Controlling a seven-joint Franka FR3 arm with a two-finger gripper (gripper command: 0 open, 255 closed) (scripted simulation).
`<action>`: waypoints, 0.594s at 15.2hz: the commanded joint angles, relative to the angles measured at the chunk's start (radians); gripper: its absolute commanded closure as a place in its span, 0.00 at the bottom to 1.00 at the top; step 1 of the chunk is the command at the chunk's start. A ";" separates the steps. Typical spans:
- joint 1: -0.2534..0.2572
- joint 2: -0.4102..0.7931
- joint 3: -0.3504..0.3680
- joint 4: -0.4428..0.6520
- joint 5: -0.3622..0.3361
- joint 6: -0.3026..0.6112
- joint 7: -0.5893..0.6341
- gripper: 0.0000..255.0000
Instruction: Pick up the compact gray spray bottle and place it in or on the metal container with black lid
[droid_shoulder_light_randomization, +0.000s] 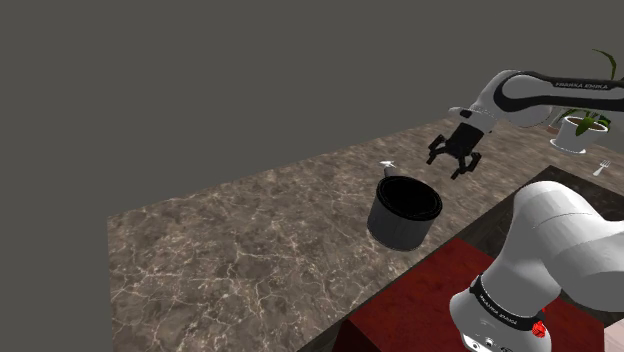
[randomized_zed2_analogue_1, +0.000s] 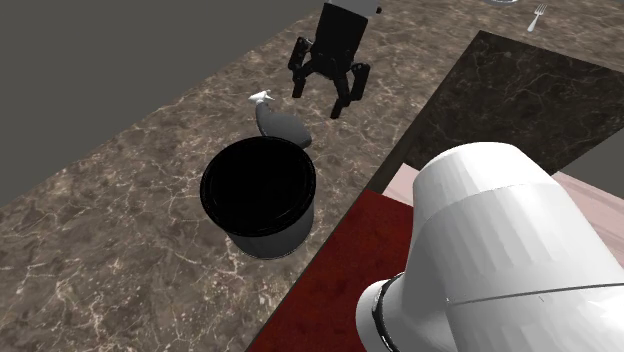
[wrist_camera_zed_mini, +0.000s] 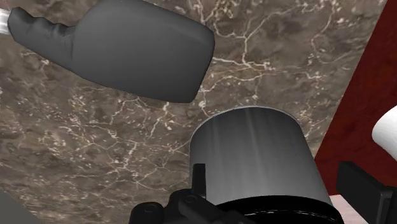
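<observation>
Beside the grey cylindrical container (randomized_zed2_analogue_1: 272, 236), on the brown marbled counter (droid_shoulder_light_randomization: 240, 250), the compact grey spray bottle (randomized_zed2_analogue_1: 284, 126) lies on its side, its pale nozzle pointing away from the pot. In the wrist view a narrow strip of counter shows between the bottle (wrist_camera_zed_mini: 137, 54) and the container's wall (wrist_camera_zed_mini: 254, 159), so the two sit close together without touching. Above the bottle hangs the black gripper (randomized_zed2_analogue_1: 317, 101), its two fingers spread wide and clasping nothing, clear of both bottle and container. The container's black top faces up, just next to the bottle on the stand's side. A dark red stand top (droid_shoulder_light_randomization: 420, 300) borders the counter; farther off are a fork (droid_shoulder_light_randomization: 601, 167) and a potted plant (droid_shoulder_light_randomization: 580, 125). From the stand, the white arm (droid_shoulder_light_randomization: 520, 92) reaches out over the counter, wrist angled down towards the bottle.
</observation>
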 joint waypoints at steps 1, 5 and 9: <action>0.047 -0.004 -0.060 0.021 -0.019 0.003 -0.051 0.00; 0.056 -0.004 -0.093 -0.019 -0.044 0.053 -0.041 0.00; 0.064 -0.003 -0.116 -0.043 -0.060 0.086 -0.035 0.00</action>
